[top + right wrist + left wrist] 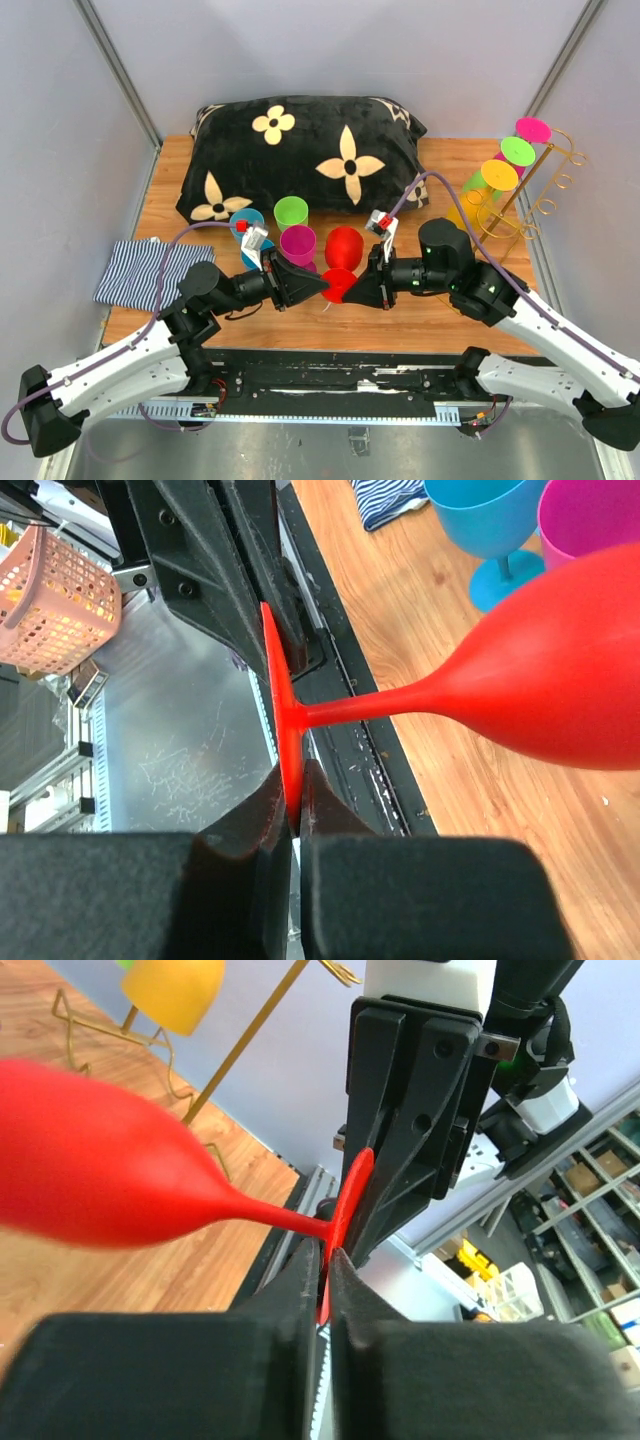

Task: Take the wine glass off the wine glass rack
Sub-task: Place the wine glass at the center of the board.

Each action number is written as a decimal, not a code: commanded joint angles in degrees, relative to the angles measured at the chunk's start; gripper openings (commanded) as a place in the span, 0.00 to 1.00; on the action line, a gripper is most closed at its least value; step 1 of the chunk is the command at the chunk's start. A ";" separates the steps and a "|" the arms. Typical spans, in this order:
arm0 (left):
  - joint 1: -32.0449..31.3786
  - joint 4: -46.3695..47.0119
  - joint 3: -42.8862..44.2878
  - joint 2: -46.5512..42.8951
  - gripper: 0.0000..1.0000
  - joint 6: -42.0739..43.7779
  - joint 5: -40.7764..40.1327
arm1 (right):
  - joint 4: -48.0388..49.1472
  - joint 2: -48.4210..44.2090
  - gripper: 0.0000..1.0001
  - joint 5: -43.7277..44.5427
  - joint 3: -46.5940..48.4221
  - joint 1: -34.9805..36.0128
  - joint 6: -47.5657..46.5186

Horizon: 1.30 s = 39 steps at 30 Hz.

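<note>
A red wine glass [343,248] hangs on its side over the table's front middle, its bowl pointing away from the arms. Both grippers pinch its flat foot from opposite sides. My left gripper [322,287] [328,1260] is shut on the foot's rim, with the red wine glass's bowl [90,1170] to its left. My right gripper [352,290] [297,780] is shut on the opposite rim, with the red wine glass's bowl [560,680] to its right. The gold wire wine glass rack [525,182] [250,1030] stands at the right, holding pink [533,129], green [517,150] and yellow [499,175] glasses.
A black flowered pillow [300,150] lies along the back. A striped cloth [140,270] lies at the left edge. Blue [247,222], green [291,211] and magenta [298,243] glasses stand upright just behind the left gripper. A pink basket [50,600] sits off the table.
</note>
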 commanded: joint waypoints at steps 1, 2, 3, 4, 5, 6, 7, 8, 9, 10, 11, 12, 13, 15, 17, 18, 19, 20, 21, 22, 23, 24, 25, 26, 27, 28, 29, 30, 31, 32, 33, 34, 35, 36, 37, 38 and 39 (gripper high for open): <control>-0.42 -2.19 2.82 -0.97 0.16 2.28 -0.48 | 2.72 -0.72 0.01 3.89 -0.04 2.03 -1.07; -0.42 -3.90 3.28 -1.45 0.29 2.60 -1.46 | 3.69 -1.30 0.01 4.38 -1.06 2.51 -2.01; -0.42 -6.07 3.71 -2.00 0.43 3.09 -2.81 | 5.30 -2.25 0.01 4.99 -2.32 3.23 -3.08; -0.42 -8.06 4.06 -2.69 0.49 3.68 -4.13 | 7.03 -3.33 0.01 5.73 -4.05 4.32 -4.39; -0.42 -9.82 4.50 -3.46 0.54 4.23 -5.41 | 8.87 -4.37 0.01 6.61 -5.58 5.46 -5.72; -0.42 -11.50 4.86 -4.38 0.60 4.69 -6.55 | 10.25 -5.41 0.01 7.58 -6.88 6.65 -7.24; -0.42 -12.94 5.26 -5.95 0.67 5.08 -7.64 | 10.90 -6.34 0.01 8.87 -8.02 7.78 -8.94; -0.42 -14.55 5.65 -7.36 0.73 5.47 -8.89 | 11.04 -7.10 0.01 10.17 -9.01 8.68 -10.89; -0.42 -16.27 6.31 -8.72 0.78 5.81 -10.15 | 10.79 -8.05 0.01 11.63 -9.98 9.41 -12.83; -0.42 -18.04 6.88 -10.31 0.83 6.22 -11.43 | 10.31 -8.61 0.01 13.25 -10.87 10.08 -15.17; -0.42 -19.78 7.46 -11.78 0.90 6.60 -12.41 | 9.88 -9.15 0.01 14.32 -11.88 10.80 -17.98; -0.42 -21.50 8.22 -13.00 0.98 6.89 -13.50 | 9.27 -9.73 0.01 14.38 -12.89 11.64 -21.35; -0.41 -23.50 9.12 -13.90 0.99 7.34 -14.55 | 8.82 -10.30 0.01 13.98 -13.80 12.85 -25.38; -0.37 -27.02 11.02 -14.58 1.00 8.44 -15.57 | 7.91 -11.60 0.01 13.94 -16.13 15.84 -33.81; -0.39 -30.33 12.69 -14.48 1.00 8.94 -17.18 | 7.60 -13.07 0.01 14.44 -18.46 19.37 -42.95; -0.40 -30.74 13.03 -14.45 1.00 9.05 -17.47 | 7.70 -13.72 0.01 15.25 -19.58 20.93 -46.73; -0.42 -30.82 13.11 -14.44 1.00 9.06 -17.57 | 7.82 -14.34 0.01 16.01 -20.86 22.44 -50.15; -0.42 -30.75 13.05 -14.36 1.00 8.95 -17.74 | 7.59 -14.77 0.01 16.60 -21.89 24.25 -53.82; -0.41 -30.54 13.01 -14.21 1.00 8.78 -17.80 | 7.65 -15.18 0.01 17.45 -22.83 25.69 -57.26; -0.34 -30.31 12.81 -14.04 1.00 8.72 -17.81 | 8.08 -15.53 0.01 19.20 -23.81 27.26 -60.06; -0.41 -30.10 12.66 -13.77 1.00 8.71 -17.74 | 8.07 -15.73 0.01 20.54 -24.98 28.57 -62.88; -0.37 -29.90 12.50 -13.50 1.00 8.72 -17.61 | 8.25 -15.83 0.01 21.63 -25.67 29.92 -65.50; -0.35 -29.77 12.35 -13.02 1.00 8.71 -17.44 | 8.78 -15.73 0.01 23.41 -26.36 31.06 -67.89; -0.36 -29.95 12.36 -12.58 1.00 8.48 -17.66 | 9.50 -15.49 0.01 24.58 -26.87 31.97 -68.83; -0.37 -30.23 12.33 -11.85 1.00 8.17 -17.96 | 9.86 -15.23 0.01 25.30 -27.25 32.65 -69.77; -0.39 -30.19 12.29 -11.22 1.00 8.11 -17.64 | 10.15 -14.97 0.01 26.16 -27.47 33.14 -70.44; -0.37 -29.61 12.19 -10.66 1.00 8.19 -16.29 | 10.32 -14.69 0.01 27.14 -27.59 33.60 -70.85; -0.37 -28.67 11.99 -10.04 1.00 8.45 -14.38 | 10.36 -14.50 0.01 28.12 -27.69 33.95 -71.26; -0.39 -27.59 11.84 -9.40 1.00 8.71 -12.15 | 10.41 -14.51 0.01 29.11 -27.77 34.26 -71.51; -0.41 -26.72 11.68 -8.52 1.00 8.98 -9.96 | 10.36 -14.64 0.01 30.24 -27.92 34.39 -71.74; -0.42 -26.03 11.64 -7.55 1.00 9.12 -7.99 | 10.21 -15.08 0.01 30.89 -28.03 34.44 -72.11; -0.40 -25.74 11.90 -6.53 1.00 9.16 -6.75 | 10.19 -15.51 0.01 31.32 -28.23 34.52 -72.39; -0.35 -25.73 12.41 -5.12 1.00 9.20 -5.65 | 10.46 -16.18 0.01 31.79 -28.57 34.53 -72.43; -0.39 -25.91 13.36 -3.57 0.99 9.49 -4.07 | 10.98 -16.91 0.01 32.08 -29.05 34.54 -72.50; -0.37 -26.44 14.33 -2.12 0.97 10.08 -2.47 | 11.40 -17.65 0.01 32.40 -29.45 34.51 -72.60; -0.41 -26.68 15.03 -0.81 0.94 10.39 -0.42 | 11.53 -18.26 0.01 32.63 -29.68 34.50 -72.57; -0.42 -26.57 15.35 0.09 0.90 10.60 1.15 | 11.44 -18.76 0.01 32.81 -29.78 34.49 -72.49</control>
